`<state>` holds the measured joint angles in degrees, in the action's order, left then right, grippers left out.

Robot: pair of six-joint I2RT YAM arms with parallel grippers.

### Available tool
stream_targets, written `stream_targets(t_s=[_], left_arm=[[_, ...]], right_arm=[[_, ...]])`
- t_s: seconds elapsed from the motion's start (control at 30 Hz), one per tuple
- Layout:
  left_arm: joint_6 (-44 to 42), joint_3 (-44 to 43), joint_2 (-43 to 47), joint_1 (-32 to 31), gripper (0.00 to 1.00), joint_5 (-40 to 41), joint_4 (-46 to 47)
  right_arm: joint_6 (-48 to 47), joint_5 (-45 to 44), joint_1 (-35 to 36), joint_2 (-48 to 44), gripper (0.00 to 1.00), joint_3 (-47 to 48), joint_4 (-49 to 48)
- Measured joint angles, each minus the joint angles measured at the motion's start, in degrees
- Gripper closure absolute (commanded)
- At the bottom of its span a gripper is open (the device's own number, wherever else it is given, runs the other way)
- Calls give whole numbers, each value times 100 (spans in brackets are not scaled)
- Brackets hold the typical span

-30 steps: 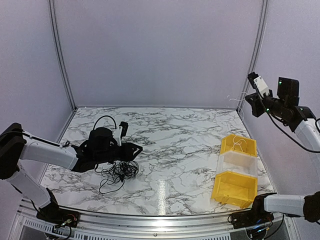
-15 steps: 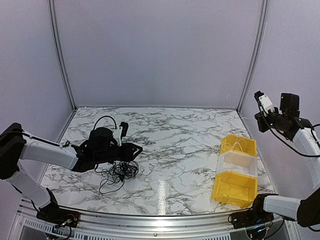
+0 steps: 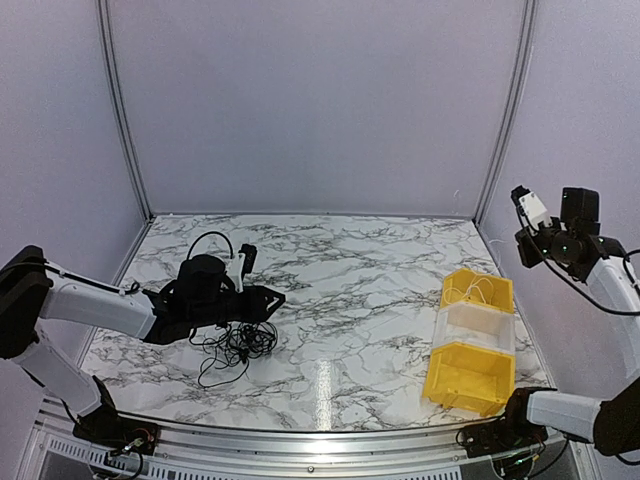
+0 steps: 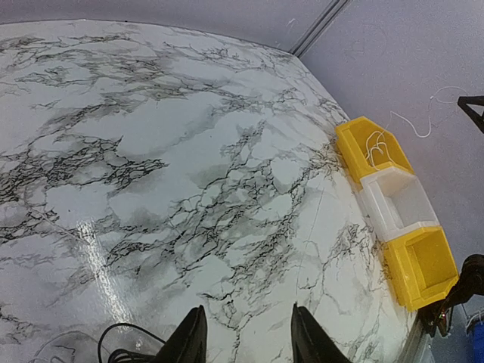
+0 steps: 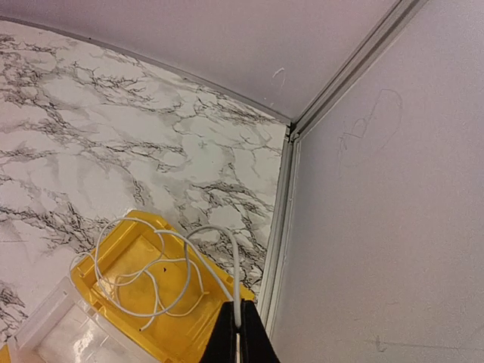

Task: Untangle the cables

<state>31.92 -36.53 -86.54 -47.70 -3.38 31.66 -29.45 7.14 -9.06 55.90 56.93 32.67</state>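
R claw [image 5: 242, 333] pinched shut on white cable [image 5: 236, 283], held high over far yellow bin [image 5: 181, 318]; rest of it lies coiled loose in that bin. Black cables [image 3: 238, 345] in a snarl on table [image 3: 380, 300], L side, just by L claw [image 4: 247, 310], whose fingers are apart w/ nothing btwn. Step, I'd say: dropping off the white one. Next: R lets go over bin; L needs one black strand, not the clump.

Lower right of my marbled surface [image 3: 380, 290], a clear bin [image 3: 475, 338] sits between the far yellow bin [image 3: 452, 293] and the near yellow bin [image 3: 455, 393].
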Motion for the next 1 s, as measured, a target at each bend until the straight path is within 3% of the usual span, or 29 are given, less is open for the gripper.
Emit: stream_targets(t_s=[0.57,1.0], left_arm=[[-138,-2,-92,0,59,2,-2],[-151,-127,-302,0,59,-13,-15]], right_arm=[[-553,-1060,-22,-98,100,800,739],[-708,-1082,-22,-138,100,503,809]])
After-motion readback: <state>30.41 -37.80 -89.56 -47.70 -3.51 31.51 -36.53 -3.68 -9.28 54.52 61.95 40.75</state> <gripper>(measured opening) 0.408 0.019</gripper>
